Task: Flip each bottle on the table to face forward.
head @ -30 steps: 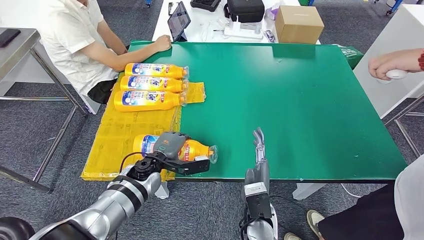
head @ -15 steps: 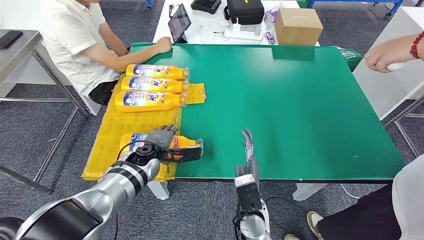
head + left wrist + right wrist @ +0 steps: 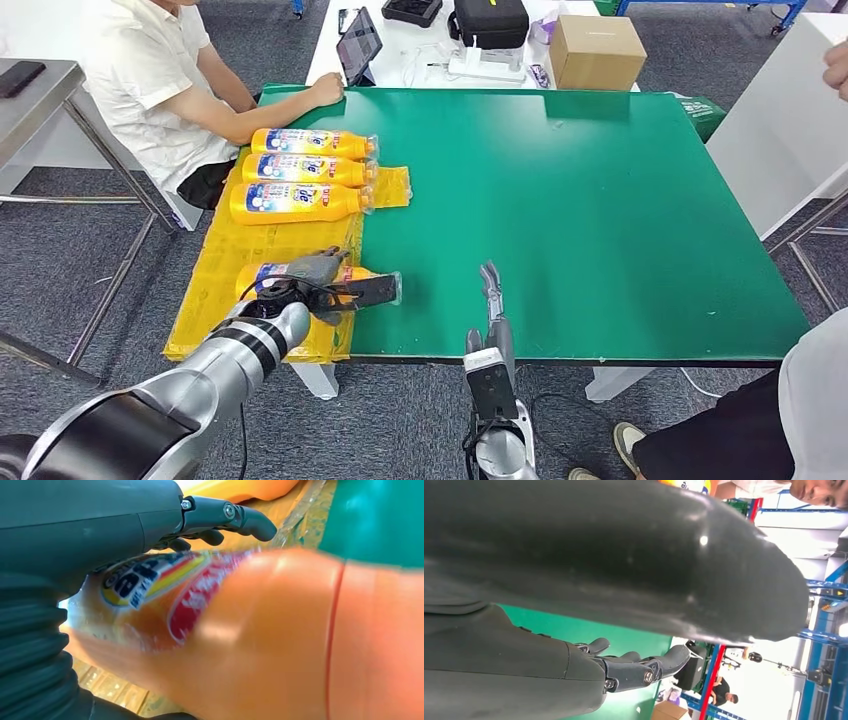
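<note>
Blue-and-white label with red and yellow bands on the bottle under the left hand, large dark-blue characters partly visible in the left wrist view, blurred and not readable; similar blue-and-white labels on the three bottles (image 3: 300,171) lying side by side farther back, print too small to read

Bottle under the left hand orange-yellow plastic, lying on its side near the front edge of the table, body over the yellow sheet (image 3: 240,275), clear cap end reaching just onto the green mat (image 3: 600,200); seen close in the left wrist view as a smooth orange body with a thin seam line

Left hand (image 3: 318,285) open over that bottle, dark fingers (image 3: 235,520) extended across the labelled part, thumb side against it, no longer gripping the bottle

Right hand (image 3: 492,300) at the front edge of the green mat, well apart from that bottle, fingers straight and lying close together, pointing away from the robot, holding nothing; in the right wrist view fingers (image 3: 644,667) slightly bent with small gaps between them, above the green surface

Three bottles in a row on the far part of the yellow sheet, caps toward the green mat, touching or nearly touching each other

Person in a white shirt (image 3: 140,70) seated at the far left corner, forearm resting on the table edge; cardboard box (image 3: 598,48), tablet (image 3: 358,42) and black bag (image 3: 488,18) on the white table behind; another person's hand (image 3: 836,68) at the right edge
</note>
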Robot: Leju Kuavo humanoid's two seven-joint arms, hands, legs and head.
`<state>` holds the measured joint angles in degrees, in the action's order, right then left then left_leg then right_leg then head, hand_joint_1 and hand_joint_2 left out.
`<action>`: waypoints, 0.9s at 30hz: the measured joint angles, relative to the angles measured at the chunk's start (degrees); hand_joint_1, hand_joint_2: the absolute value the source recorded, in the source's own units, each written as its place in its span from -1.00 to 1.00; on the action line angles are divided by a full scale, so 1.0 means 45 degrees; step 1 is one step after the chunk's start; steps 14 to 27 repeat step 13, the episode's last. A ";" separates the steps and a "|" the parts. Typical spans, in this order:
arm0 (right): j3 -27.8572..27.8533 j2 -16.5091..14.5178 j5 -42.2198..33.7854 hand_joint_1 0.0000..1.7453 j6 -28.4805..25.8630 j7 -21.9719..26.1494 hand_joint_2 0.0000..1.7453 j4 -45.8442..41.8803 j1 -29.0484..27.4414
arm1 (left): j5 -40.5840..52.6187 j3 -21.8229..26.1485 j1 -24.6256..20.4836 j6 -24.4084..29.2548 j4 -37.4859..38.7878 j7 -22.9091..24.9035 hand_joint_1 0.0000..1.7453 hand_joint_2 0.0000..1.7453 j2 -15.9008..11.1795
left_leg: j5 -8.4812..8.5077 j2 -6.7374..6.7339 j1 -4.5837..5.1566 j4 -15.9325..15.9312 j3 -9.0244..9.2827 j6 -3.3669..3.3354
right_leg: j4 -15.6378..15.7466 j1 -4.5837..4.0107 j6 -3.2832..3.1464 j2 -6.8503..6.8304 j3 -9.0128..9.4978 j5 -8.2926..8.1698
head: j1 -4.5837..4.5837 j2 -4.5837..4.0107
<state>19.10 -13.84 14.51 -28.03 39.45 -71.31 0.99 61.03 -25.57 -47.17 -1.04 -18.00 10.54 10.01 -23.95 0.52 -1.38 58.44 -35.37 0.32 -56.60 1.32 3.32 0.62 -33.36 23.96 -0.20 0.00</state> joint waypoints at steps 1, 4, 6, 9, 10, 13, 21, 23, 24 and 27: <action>0.0001 0.0000 -0.0007 -1.00 -0.0051 0.0024 -1.00 0.0039 0.0008 | -0.0227 0.0174 -0.0025 0.0035 0.0001 -0.0368 -1.00 1.00 0.0015 | 0.0000 0.0000 0.0000 0.0000 0.0001 0.0000 | 0.0000 0.0000 0.0000 0.0000 0.0000 0.0000 | 0.0001 0.0000; 0.0013 0.0001 -0.0038 -1.00 -0.0210 0.0067 -1.00 0.0142 0.0009 | -0.0826 0.0671 -0.0039 0.0202 -0.0006 -0.1349 -1.00 1.00 0.0078 | 0.0002 0.0007 0.0001 0.0000 0.0000 -0.0002 | 0.0000 0.0001 0.0001 -0.0005 0.0004 0.0002 | 0.0003 0.0000; 0.0024 0.0001 -0.0040 -1.00 -0.0285 0.0078 -1.00 0.0199 0.0009 | -0.1084 0.0925 -0.0024 0.0312 -0.0012 -0.1812 -1.00 1.00 0.0120 | 0.0005 0.0014 0.0002 0.0001 -0.0001 -0.0005 | 0.0000 0.0003 0.0002 -0.0011 0.0007 0.0003 | 0.0001 0.0000; 0.0040 0.0002 -0.0043 -1.00 -0.0486 0.0083 -1.00 0.0262 -0.0003 | -0.1447 0.1138 0.0163 0.0869 -0.0169 -0.2871 -1.00 1.00 0.0233 | 0.0007 0.0016 0.0005 0.0002 -0.0011 -0.0007 | 0.0001 0.0006 0.0004 -0.0014 0.0000 0.0003 | 0.0001 0.0000; 0.0045 0.0004 -0.0049 -1.00 -0.0556 0.0083 -1.00 0.0273 -0.0016 | -0.1577 0.1162 0.0291 0.1137 -0.0284 -0.3261 -1.00 1.00 0.0294 | 0.0007 0.0015 0.0006 0.0003 -0.0018 -0.0007 | 0.0001 0.0007 0.0004 -0.0013 -0.0007 0.0002 | 0.0001 0.0000; 0.0066 0.0008 -0.0052 -1.00 -0.0689 0.0084 -1.00 0.0280 -0.0071 | -0.1943 0.1171 0.0641 0.1754 -0.0695 -0.3940 -1.00 1.00 0.0445 | 0.0008 0.0012 0.0008 0.0005 -0.0047 -0.0008 | 0.0000 0.0008 0.0006 -0.0011 -0.0036 -0.0001 | 0.0000 0.0000; 0.0066 0.0008 -0.0052 -1.00 -0.0689 0.0084 -1.00 0.0280 -0.0071 | -0.1943 0.1171 0.0641 0.1754 -0.0695 -0.3940 -1.00 1.00 0.0445 | 0.0008 0.0012 0.0008 0.0005 -0.0047 -0.0008 | 0.0000 0.0008 0.0006 -0.0011 -0.0036 -0.0001 | 0.0000 0.0000; 0.0066 0.0008 -0.0052 -1.00 -0.0689 0.0084 -1.00 0.0280 -0.0071 | -0.1943 0.1171 0.0641 0.1754 -0.0695 -0.3940 -1.00 1.00 0.0445 | 0.0008 0.0012 0.0008 0.0005 -0.0047 -0.0008 | 0.0000 0.0008 0.0006 -0.0011 -0.0036 -0.0001 | 0.0000 0.0000; 0.0066 0.0008 -0.0052 -1.00 -0.0689 0.0084 -1.00 0.0280 -0.0071 | -0.1943 0.1171 0.0641 0.1754 -0.0695 -0.3940 -1.00 1.00 0.0445 | 0.0008 0.0012 0.0008 0.0005 -0.0047 -0.0008 | 0.0000 0.0008 0.0006 -0.0011 -0.0036 -0.0001 | 0.0000 0.0000; 0.0066 0.0008 -0.0052 -1.00 -0.0689 0.0084 -1.00 0.0280 -0.0071 | -0.1943 0.1171 0.0641 0.1754 -0.0695 -0.3940 -1.00 1.00 0.0445 | 0.0008 0.0012 0.0008 0.0005 -0.0047 -0.0008 | 0.0000 0.0008 0.0006 -0.0011 -0.0036 -0.0001 | 0.0000 0.0000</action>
